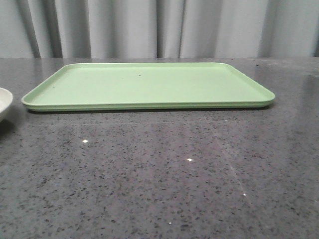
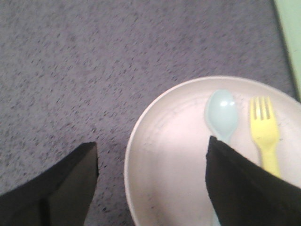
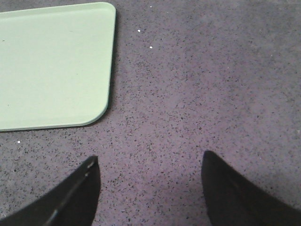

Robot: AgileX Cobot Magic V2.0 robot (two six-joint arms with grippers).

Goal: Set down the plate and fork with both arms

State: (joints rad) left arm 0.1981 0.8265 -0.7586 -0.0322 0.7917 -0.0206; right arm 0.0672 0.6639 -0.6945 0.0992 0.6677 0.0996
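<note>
The cream-white plate [image 2: 174, 155] lies on the dark speckled table, and only its rim [image 1: 4, 102] shows at the front view's left edge. On the plate rests the yellow fork [image 2: 265, 132] beside a pale blue spoon [image 2: 222, 114]. My left gripper [image 2: 153, 146] is open above the plate's near rim, with one finger over the table and the other over the plate, hiding the spoon's handle. My right gripper [image 3: 149, 157] is open over bare table, apart from everything. Neither gripper shows in the front view.
A flat light-green tray [image 1: 149, 85] lies at the middle back of the table, with its corner [image 3: 56, 66] in the right wrist view and an edge [image 2: 289, 33] in the left wrist view. Grey curtains hang behind the table.
</note>
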